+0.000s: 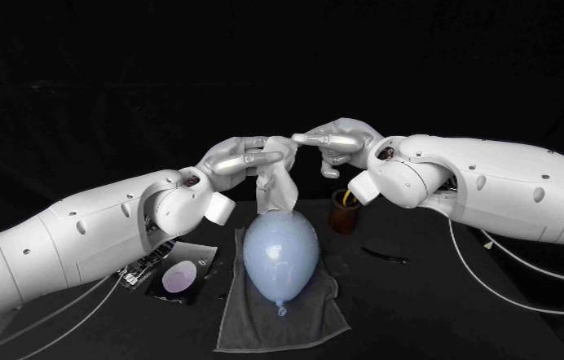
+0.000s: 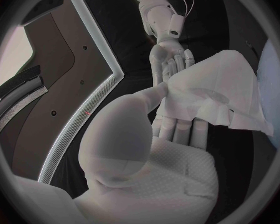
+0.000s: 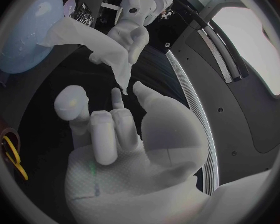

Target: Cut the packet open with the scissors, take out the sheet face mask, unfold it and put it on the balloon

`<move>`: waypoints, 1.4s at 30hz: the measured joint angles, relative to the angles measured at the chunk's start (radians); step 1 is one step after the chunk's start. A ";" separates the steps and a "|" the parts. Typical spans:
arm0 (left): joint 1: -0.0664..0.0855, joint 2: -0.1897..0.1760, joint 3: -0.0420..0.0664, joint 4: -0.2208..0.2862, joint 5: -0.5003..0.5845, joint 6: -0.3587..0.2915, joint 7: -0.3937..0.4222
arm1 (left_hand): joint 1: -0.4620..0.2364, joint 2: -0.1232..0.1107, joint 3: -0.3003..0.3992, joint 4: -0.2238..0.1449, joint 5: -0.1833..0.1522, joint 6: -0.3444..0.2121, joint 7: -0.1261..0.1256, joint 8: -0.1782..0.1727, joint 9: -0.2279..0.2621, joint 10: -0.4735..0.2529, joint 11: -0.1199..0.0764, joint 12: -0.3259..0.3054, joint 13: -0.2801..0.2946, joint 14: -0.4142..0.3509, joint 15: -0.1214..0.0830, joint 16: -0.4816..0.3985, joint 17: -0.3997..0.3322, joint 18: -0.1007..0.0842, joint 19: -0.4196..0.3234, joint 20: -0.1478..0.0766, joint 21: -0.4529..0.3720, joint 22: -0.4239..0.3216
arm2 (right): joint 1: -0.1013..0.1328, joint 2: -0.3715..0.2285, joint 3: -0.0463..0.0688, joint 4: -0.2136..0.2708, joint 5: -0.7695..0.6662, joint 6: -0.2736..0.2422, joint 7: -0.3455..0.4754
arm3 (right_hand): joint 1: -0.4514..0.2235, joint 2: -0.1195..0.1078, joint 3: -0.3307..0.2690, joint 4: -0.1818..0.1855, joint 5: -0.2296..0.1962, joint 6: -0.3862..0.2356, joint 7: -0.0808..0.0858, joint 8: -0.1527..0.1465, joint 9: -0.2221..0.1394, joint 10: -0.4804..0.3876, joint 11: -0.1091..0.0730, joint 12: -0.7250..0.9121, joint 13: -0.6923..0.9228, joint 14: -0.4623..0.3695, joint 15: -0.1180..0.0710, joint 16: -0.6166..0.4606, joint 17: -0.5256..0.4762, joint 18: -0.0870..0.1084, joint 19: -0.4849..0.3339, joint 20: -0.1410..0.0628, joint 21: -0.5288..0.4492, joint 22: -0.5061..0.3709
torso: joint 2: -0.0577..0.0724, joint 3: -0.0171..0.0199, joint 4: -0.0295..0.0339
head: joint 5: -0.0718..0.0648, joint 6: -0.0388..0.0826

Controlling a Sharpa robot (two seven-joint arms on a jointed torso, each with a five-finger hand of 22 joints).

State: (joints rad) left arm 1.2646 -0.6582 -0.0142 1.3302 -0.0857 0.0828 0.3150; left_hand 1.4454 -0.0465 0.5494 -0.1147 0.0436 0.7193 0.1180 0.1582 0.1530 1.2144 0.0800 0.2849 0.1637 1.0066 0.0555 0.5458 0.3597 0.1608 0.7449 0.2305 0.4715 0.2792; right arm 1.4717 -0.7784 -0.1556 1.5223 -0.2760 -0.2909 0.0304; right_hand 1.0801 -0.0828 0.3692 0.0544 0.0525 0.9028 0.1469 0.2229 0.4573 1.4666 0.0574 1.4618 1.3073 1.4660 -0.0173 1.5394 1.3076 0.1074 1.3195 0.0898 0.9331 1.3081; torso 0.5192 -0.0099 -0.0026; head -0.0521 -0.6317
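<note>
A pale blue balloon (image 1: 279,254) (image 3: 25,35) lies on a grey towel (image 1: 282,315) in the middle of the table. Just above the balloon's far end my left hand (image 1: 241,160) (image 2: 177,129) grips the white sheet mask (image 1: 276,185) (image 2: 209,92) (image 3: 96,45). The mask hangs half folded, its lower edge reaching the balloon's top. My right hand (image 1: 335,144) (image 3: 115,129) hovers close beside it at the same height. Its fingers point at the left hand, and the mask's free corner is between them.
The cut packet (image 1: 180,277) lies left of the towel. A brown cup (image 1: 343,212) (image 3: 6,139) right of the balloon holds the yellow-handled scissors (image 3: 14,159). A thin dark strip (image 1: 385,254) lies on the table further right.
</note>
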 measured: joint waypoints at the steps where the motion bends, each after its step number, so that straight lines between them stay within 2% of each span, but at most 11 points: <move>1: 0.000 0.000 0.000 0.000 0.000 0.000 0.000 | 0.000 0.000 0.000 0.000 0.000 0.000 0.000 0.000 0.000 0.001 -0.001 -0.001 0.000 0.000 0.000 0.000 0.000 0.000 0.000 0.000 0.000 0.000 | -0.001 0.002 -0.001 -0.002 0.000 0.002 -0.002 | 0.000 0.000 -0.007 0.004 0.000 0.000 0.000 0.000 -0.001 0.000 0.000 -0.001 0.000 -0.003 0.003 0.000 0.000 0.000 0.000 0.000 0.000 0.000 | 0.000 0.0000 0.0000 | 0.000 -0.001; 13: 0.000 -0.003 0.000 0.002 -0.001 0.001 0.000 | -0.001 -0.002 0.000 -0.006 0.002 0.000 0.000 0.000 0.000 0.003 -0.003 -0.003 0.000 0.000 0.000 0.000 0.000 0.000 -0.007 0.000 0.007 0.007 | -0.007 0.007 -0.003 -0.002 0.000 0.021 -0.017 | 0.002 -0.002 -0.034 0.023 0.000 0.000 0.000 -0.004 -0.001 0.000 0.000 -0.001 0.001 0.000 0.007 -0.003 0.000 0.000 -0.004 0.004 -0.006 0.000 | 0.000 0.0003 0.0000 | -0.001 -0.001; 16: 0.000 -0.003 0.000 0.002 -0.002 0.001 0.000 | -0.001 -0.001 0.000 -0.006 0.002 0.000 0.000 0.000 0.000 0.003 -0.003 -0.003 0.000 0.000 0.001 0.000 0.000 0.000 -0.007 0.000 0.007 0.007 | -0.007 0.006 -0.003 0.003 -0.001 0.022 -0.017 | 0.012 -0.005 -0.041 0.030 0.000 0.009 -0.008 -0.004 -0.001 0.000 0.000 0.002 0.001 0.000 0.007 -0.003 0.000 -0.001 -0.004 0.004 -0.002 -0.001 | 0.000 0.0002 0.0001 | -0.001 -0.001; 18: 0.000 -0.003 0.000 0.002 -0.002 0.001 0.000 | 0.000 0.000 -0.002 -0.008 0.002 0.000 0.000 0.000 0.000 0.003 -0.003 -0.003 0.000 0.000 0.001 0.000 0.000 0.000 -0.007 0.000 0.012 0.009 | -0.008 0.005 -0.003 0.005 -0.001 0.022 -0.015 | 0.035 0.008 -0.045 0.028 0.000 0.023 -0.010 -0.004 0.000 0.000 0.000 0.013 0.001 0.000 0.007 0.003 0.000 -0.001 0.001 0.006 0.010 -0.001 | 0.000 0.0003 0.0001 | 0.000 0.000; 21: 0.000 -0.003 0.000 0.002 -0.004 0.001 0.000 | 0.001 0.001 -0.003 -0.008 0.002 0.000 0.000 0.000 0.000 0.003 -0.003 -0.004 0.000 0.001 0.002 0.000 0.000 0.000 -0.007 0.000 0.015 0.011 | -0.008 0.004 -0.003 0.007 0.000 0.022 -0.012 | 0.073 0.033 -0.043 0.026 0.000 0.047 -0.017 -0.004 0.001 0.000 0.000 0.027 0.001 0.000 0.007 0.005 0.000 -0.001 0.010 -0.003 0.026 -0.001 | 0.000 0.0004 0.0001 | 0.000 0.000; 23: 0.000 -0.003 0.000 0.002 -0.005 0.001 -0.001 | 0.001 0.001 -0.003 -0.008 0.002 0.000 0.000 0.000 0.000 0.003 -0.003 -0.004 0.000 0.001 0.002 0.000 0.000 0.000 -0.007 0.000 0.015 0.011 | -0.008 0.004 -0.003 0.007 0.001 0.022 -0.010 | 0.087 0.041 -0.038 0.021 0.000 0.056 -0.021 -0.004 0.001 -0.002 -0.003 0.030 0.001 0.000 0.006 0.009 0.000 -0.002 0.011 -0.004 0.030 -0.001 | 0.000 0.0005 0.0001 | 0.000 0.000; 29: 0.000 -0.004 0.000 0.002 -0.008 0.001 -0.001 | 0.002 0.002 -0.003 -0.008 0.002 0.000 0.000 0.000 -0.001 0.006 0.001 -0.006 -0.001 0.001 0.002 0.000 0.000 0.000 -0.014 0.000 0.019 0.015 | -0.009 0.004 -0.003 0.009 0.004 0.018 0.002 | 0.156 0.074 -0.004 -0.012 0.000 0.100 -0.042 0.011 0.007 -0.002 -0.027 0.051 0.000 0.001 -0.012 0.011 0.000 -0.002 0.026 -0.014 0.054 -0.001 | 0.000 0.0004 0.0003 | 0.000 -0.002; 32: 0.000 -0.004 0.000 0.002 -0.009 0.001 -0.001 | 0.002 0.002 -0.003 -0.008 0.002 0.000 0.000 0.000 -0.001 0.006 0.001 -0.007 -0.001 0.001 0.002 0.000 0.000 0.000 -0.014 0.000 0.019 0.015 | -0.009 0.004 -0.003 0.009 0.007 0.010 0.013 | 0.202 0.090 0.027 -0.044 0.000 0.123 -0.057 0.025 0.011 0.002 -0.038 0.069 0.000 0.001 -0.023 0.018 0.000 -0.005 0.037 -0.025 0.077 0.000 | 0.000 0.0004 0.0003 | 0.000 -0.002; 34: 0.000 -0.004 0.000 0.002 -0.009 0.001 -0.001 | 0.002 0.002 -0.003 -0.008 0.002 0.000 0.000 0.000 -0.001 0.006 0.001 -0.007 -0.001 0.001 0.002 0.000 -0.001 0.000 -0.014 0.000 0.019 0.015 | -0.009 0.004 -0.003 0.010 0.011 0.002 0.022 | 0.210 0.091 0.042 -0.059 -0.001 0.131 -0.059 0.029 0.013 -0.001 -0.041 0.078 0.000 0.000 -0.029 0.020 0.000 -0.008 0.042 -0.030 0.090 0.000 | 0.000 0.0004 0.0002 | 0.000 -0.002; 42: 0.000 -0.006 0.000 0.001 -0.012 0.001 -0.001 | 0.002 0.002 -0.006 -0.011 0.002 -0.003 0.004 -0.004 -0.001 0.007 0.000 -0.009 -0.003 0.003 0.004 0.000 -0.001 0.000 -0.014 0.000 0.024 0.019 | -0.010 0.003 -0.003 0.014 0.027 -0.030 0.057 | 0.220 0.101 0.075 -0.092 -0.009 0.145 -0.061 0.050 0.022 0.001 -0.043 0.088 0.001 0.001 -0.029 0.020 0.001 -0.009 0.045 -0.034 0.103 0.000 | 0.000 0.0005 0.0000 | 0.000 -0.002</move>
State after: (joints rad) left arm 1.2647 -0.6637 -0.0142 1.3313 -0.0973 0.0836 0.3138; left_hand 1.4470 -0.0448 0.5438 -0.1259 0.0456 0.7159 0.1216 0.1542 0.1518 1.2210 0.0802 0.2755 0.1609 1.0094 0.0595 0.5458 0.3592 0.1607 0.7308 0.2305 0.4958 0.2980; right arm 1.4619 -0.7756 -0.1582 1.5366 -0.2494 -0.3207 0.0874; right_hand 1.3003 0.0185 0.4444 -0.0377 0.0437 1.0475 0.0856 0.2729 0.4795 1.4671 0.0144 1.5501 1.3079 1.4665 -0.0467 1.5595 1.3081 0.0987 1.3649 0.0560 1.0361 1.3081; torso 0.5193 -0.0094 -0.0026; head -0.0522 -0.6337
